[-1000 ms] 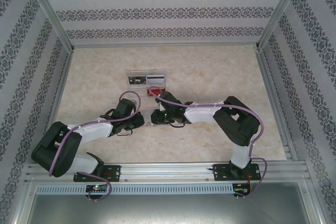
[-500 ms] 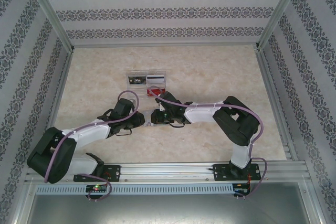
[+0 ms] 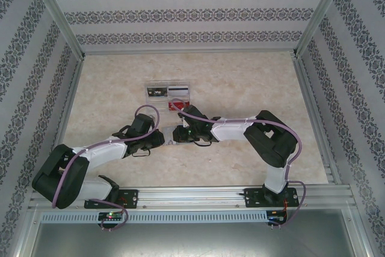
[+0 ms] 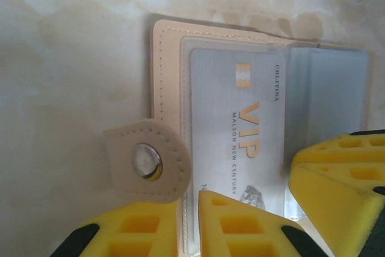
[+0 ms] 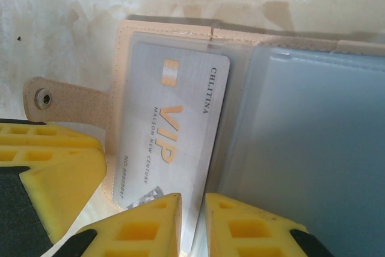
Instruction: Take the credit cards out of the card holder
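- The tan card holder (image 4: pixel 165 58) lies open and flat on the worktop (image 3: pixel 240 82) with its snap tab (image 4: pixel 144 161) folded aside, likely so the clear sleeves face up
- The silver VIP card (image 4: pixel 234 124) sits in one of those sleeves, not yet out
- The left hand (image 4: pixel 189 209) straddles the holder's stitched edge, jaws a slit apart; it is probably pinning the holder, but I cannot tell whether it grips
- The right hand (image 5: pixel 192 206) brackets the VIP card's edge the same way, and its grip is just as unclear
- The worktop is pale and marbled, the walls (image 3: pixel 192 13) are papered in a pattern, and a clear card tray (image 3: pixel 168 91) sits well behind

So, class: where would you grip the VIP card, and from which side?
Probably its near short end, from the near side: the VIP card lies flat in a clear sleeve, and the stitched rim of the card holder borders its far end.
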Controlling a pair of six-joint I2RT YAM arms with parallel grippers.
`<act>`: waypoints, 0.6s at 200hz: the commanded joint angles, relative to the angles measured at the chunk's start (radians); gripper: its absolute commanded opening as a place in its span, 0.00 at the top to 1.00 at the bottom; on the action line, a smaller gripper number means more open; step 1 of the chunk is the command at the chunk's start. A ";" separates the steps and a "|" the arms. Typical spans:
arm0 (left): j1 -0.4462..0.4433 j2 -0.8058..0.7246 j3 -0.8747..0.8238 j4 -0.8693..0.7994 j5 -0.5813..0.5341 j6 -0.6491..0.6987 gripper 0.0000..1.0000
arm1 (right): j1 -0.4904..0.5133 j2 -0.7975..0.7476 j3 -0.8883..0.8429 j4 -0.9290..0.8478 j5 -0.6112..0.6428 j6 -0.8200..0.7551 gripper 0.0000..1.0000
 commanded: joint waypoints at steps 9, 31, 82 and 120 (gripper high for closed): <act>0.010 0.010 0.002 0.013 0.020 0.010 0.83 | 0.011 0.008 0.008 0.013 0.001 0.011 0.80; 0.011 0.031 0.002 0.025 0.033 0.009 0.84 | 0.010 0.008 0.007 0.013 0.003 0.011 0.80; 0.009 0.052 0.005 0.055 0.060 0.004 0.84 | 0.010 0.012 0.009 0.013 0.002 0.012 0.80; 0.008 0.045 0.008 0.050 0.062 0.002 0.84 | 0.010 0.012 0.006 0.013 0.000 0.011 0.80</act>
